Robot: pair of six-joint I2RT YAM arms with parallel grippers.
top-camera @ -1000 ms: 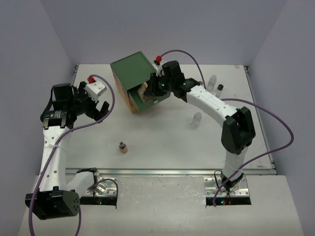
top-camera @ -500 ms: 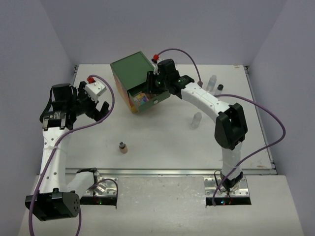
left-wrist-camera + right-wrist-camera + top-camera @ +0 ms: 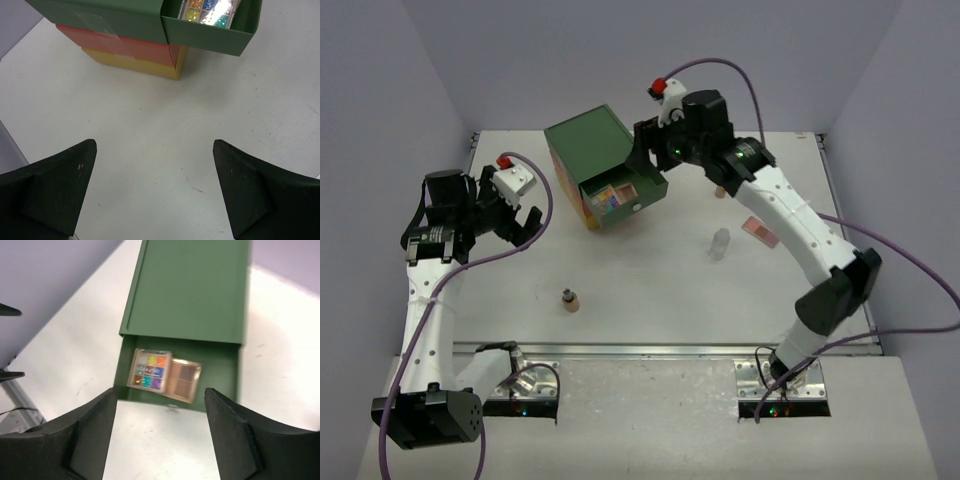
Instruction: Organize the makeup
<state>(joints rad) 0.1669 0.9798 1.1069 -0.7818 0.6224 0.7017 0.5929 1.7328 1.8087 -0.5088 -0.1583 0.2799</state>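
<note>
A box (image 3: 588, 145) with three drawers, green over orange over yellow, was seen standing at the far side of the table (image 3: 650, 290). Its top green drawer (image 3: 220, 370) was found pulled out toward the right arm. Two flat palettes were laid in this drawer, side by side and touching: a multicoloured palette (image 3: 150, 371) with small squares of yellow, orange, blue, green and purple, and a brown palette (image 3: 183, 379) just beside it. The rest of the drawer floor was left bare. The two lower drawers were seen closed in the left wrist view.

The right gripper (image 3: 643, 150) was held above the open drawer. Its fingers (image 3: 95, 430) were spread apart and nothing was held between them. The left gripper (image 3: 518, 228) was held over the left part of the table, well apart from the box. Its fingers (image 3: 55, 185) were opened wide and nothing was gripped there either.

The rest of the makeup was scattered on the table, outside any container. A small tan bottle (image 3: 569, 299) with a dark cap was set upright near the front, between the two arms. A clear bottle (image 3: 720, 243) was placed right of the centre, and a pink palette (image 3: 759, 231) was laid flat near it, partly under the right arm. One more small tan item (image 3: 719, 190) was seen beside that arm, but it could not be told what it was.
</note>
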